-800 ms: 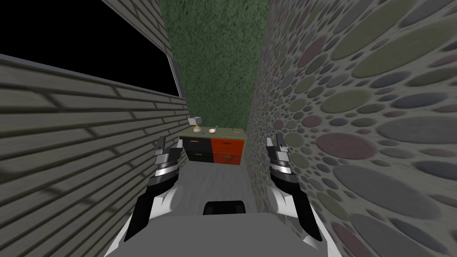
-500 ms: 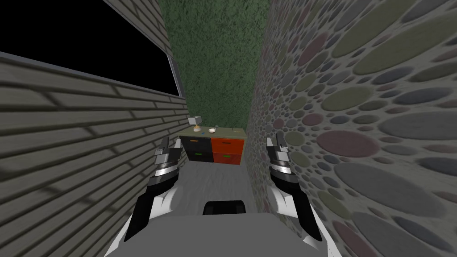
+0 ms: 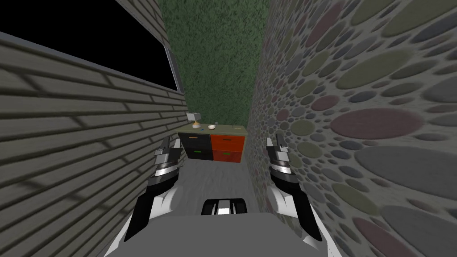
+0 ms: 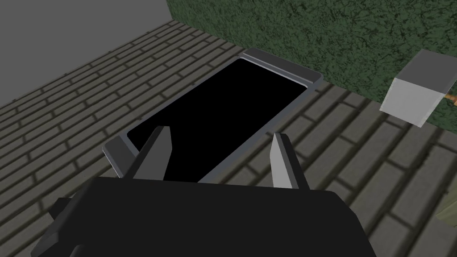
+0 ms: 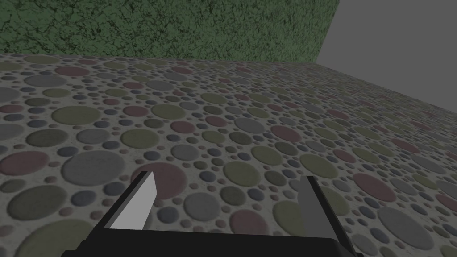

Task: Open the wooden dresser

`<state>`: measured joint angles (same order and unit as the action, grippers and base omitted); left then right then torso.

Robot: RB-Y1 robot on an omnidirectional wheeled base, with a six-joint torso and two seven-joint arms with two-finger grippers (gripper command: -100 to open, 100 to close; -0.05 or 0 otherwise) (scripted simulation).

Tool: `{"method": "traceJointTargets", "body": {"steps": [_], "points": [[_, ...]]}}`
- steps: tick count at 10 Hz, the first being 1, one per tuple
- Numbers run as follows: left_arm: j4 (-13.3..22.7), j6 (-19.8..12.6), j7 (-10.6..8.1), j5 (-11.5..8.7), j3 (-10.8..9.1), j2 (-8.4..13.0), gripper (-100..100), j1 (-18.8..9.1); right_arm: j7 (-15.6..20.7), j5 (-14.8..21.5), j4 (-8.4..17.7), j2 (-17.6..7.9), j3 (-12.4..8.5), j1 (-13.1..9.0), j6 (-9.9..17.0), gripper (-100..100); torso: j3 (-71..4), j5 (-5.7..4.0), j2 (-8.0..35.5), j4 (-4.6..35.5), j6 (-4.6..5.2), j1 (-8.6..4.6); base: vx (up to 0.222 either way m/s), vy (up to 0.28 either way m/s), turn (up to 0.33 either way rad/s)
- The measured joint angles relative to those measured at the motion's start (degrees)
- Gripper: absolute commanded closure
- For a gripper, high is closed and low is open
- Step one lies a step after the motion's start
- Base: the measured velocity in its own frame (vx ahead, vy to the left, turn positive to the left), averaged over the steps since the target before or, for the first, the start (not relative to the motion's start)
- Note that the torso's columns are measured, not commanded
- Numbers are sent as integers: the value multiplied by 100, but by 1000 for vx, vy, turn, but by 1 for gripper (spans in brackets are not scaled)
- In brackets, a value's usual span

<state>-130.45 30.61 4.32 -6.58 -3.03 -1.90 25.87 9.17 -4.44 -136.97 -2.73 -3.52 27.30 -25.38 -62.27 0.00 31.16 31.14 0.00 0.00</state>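
At the far end of a narrow corridor, the dresser (image 3: 213, 143) stands against the green wall (image 3: 214, 67), well apart from both our arms. Its half on our left has dark drawer fronts and the half on our right has red-orange ones, two per side. All four look flush, none pulled out. The top is olive. On it, toward our left end, stands a lamp (image 3: 195, 119) with a boxy grey shade, and a small pale bowl (image 3: 211, 127) sits near the middle. Other bits on top are too small to tell. A brick wall (image 3: 67, 147) runs along our left, with a framed black area (image 3: 89, 40) set in it. A pebble wall (image 3: 357, 111) runs along our right. Grey floor (image 3: 214, 183) lies between us and the dresser. The left gripper (image 3: 169, 149) (image 4: 221, 134) is raised in front of us beside the brick wall, fingers spread wide and holding nothing. The right gripper (image 3: 276, 143) (image 5: 228, 176) is raised level with it, close to the pebble wall, fingers likewise wide apart and empty. Neither gripper touches anything.
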Motion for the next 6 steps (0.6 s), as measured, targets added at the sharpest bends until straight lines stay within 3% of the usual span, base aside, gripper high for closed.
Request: {"method": "traceJointTargets", "body": {"steps": [1, 2, 3, 6], "points": [[0, 0, 0, 0, 0, 0, 0, 0, 0, 0, 0, 0, 0, 0, 0, 0, -846, 0, 423, 423, 0, 0, 0, 0, 0], [0, 0, 0, 0, 0, 0, -100, 0, 0, 0, 0, 0, 0, 0, 0, 0, -1692, 0, 846, 846, 0, 0, 25, -8, -14], [53, 13, 4, 10, 16, 124, -100, -8, 0, 0, 2, 0, 0, 1, 0, 0, -2090, 0, 1033, 1033, 0, -1, 40, -13, -18], [305, -7, -15, 9, -9, 605, -100, -119, 0, 0, 2, 1, 0, 2, 0, 0, -2238, 0, 1097, 1108, 0, -1, 77, -21, -27]]}}
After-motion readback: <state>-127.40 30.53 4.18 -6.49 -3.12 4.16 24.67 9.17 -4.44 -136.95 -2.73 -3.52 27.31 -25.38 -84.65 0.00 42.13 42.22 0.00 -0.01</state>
